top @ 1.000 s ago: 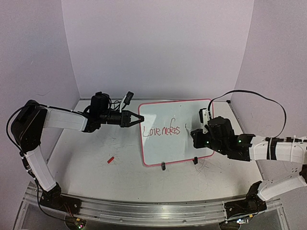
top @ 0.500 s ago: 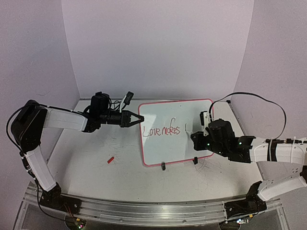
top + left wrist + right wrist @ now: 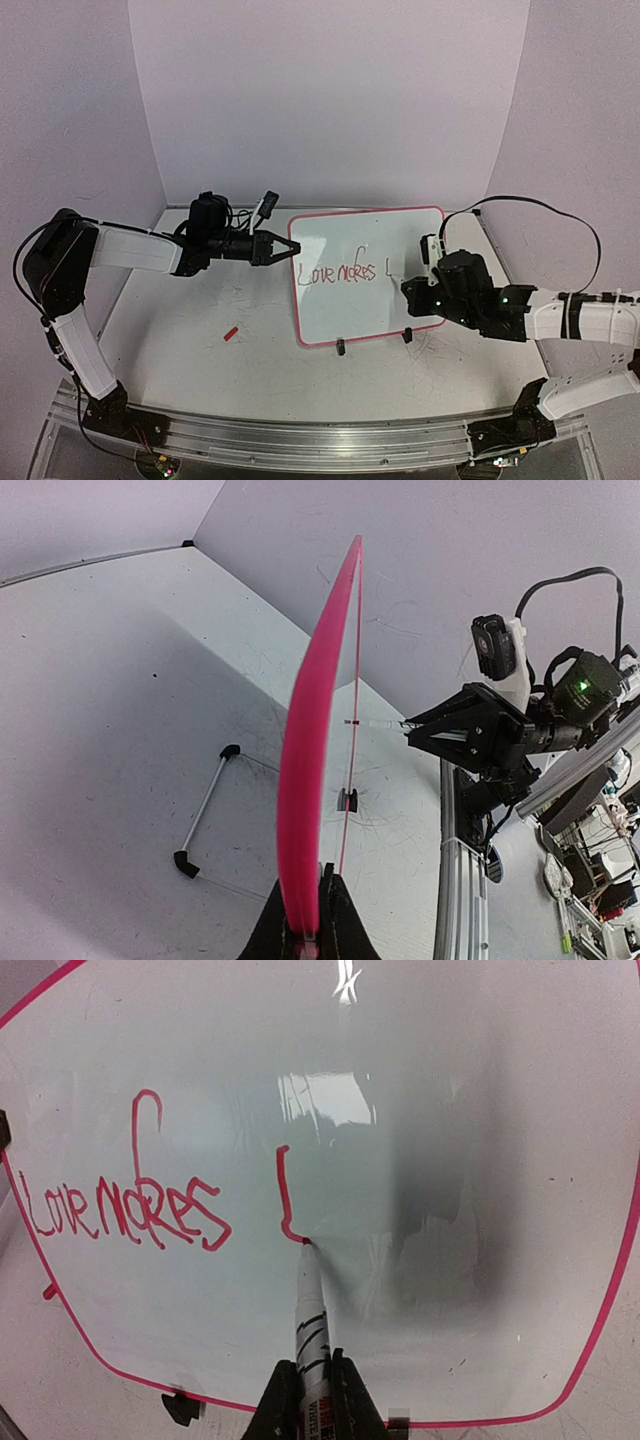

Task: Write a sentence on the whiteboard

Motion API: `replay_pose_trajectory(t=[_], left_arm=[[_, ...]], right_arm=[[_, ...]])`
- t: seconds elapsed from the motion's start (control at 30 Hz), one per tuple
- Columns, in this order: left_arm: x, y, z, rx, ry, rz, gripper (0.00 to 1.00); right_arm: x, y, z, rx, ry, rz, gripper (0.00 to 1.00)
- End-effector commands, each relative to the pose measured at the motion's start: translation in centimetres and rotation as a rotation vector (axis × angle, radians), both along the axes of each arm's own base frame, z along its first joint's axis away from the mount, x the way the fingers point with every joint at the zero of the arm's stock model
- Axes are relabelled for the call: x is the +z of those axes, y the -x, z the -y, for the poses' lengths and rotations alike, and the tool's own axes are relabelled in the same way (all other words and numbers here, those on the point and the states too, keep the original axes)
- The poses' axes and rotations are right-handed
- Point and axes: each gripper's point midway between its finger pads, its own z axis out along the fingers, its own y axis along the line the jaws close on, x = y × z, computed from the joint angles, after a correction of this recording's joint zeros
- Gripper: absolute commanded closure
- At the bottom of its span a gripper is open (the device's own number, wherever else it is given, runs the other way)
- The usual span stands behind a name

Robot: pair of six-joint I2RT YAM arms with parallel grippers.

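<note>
Right pincer [image 3: 308, 1368] grips a marker [image 3: 311, 1305], its tip touching the whiteboard [image 3: 450, 1080] right of the unfinished sentence [image 3: 120, 1205]; left pincer [image 3: 303, 925] clamps the whiteboard's left rim. Pressing too hard could tip it or smear the stroke.

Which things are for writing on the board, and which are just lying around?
For the job: whiteboard, gripped by the left jaws; red writing; marker in the right jaws.
Lying about: small red piece on the table.
</note>
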Motion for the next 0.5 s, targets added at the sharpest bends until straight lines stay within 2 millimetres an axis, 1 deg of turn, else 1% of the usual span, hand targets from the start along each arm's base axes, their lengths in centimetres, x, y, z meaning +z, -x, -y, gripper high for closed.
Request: replay_pose_trajectory(t=[0.0,0.07,0.17,0.2,0.33,0.47], left_arm=[[-1.9,-1.2,-0.6,0.078,-0.085,0.020,1.00],[-1.9,-1.2,-0.6,0.078,-0.085,0.021,1.00],[-1.9,-1.1,-0.6,0.076,-0.086,0.020,1.00],[-1.8,-1.1,-0.6,0.076,-0.085,0.021,1.00],[-1.6,-1.0,-0.8,0.078,-0.084,0.028,1.00],[-1.8,-1.1,-0.7,0.075,-0.086,0.027,1.00]], right_arm=[[4.6,-0.7,0.2,-0.016,-0.071,0.103,1.00],[4.8,-1.0,-0.1,-0.009,-0.076,0.106,1.00],[4.1,-1.6,-0.5,-0.008,-0.057,0.093,1.00],[4.2,-1.7,-0.5,-0.014,-0.057,0.095,1.00],[4.5,-2.3,-0.3,-0.042,-0.051,0.106,1.00],[4.3,-2.6,-0.1,-0.056,-0.041,0.106,1.00]])
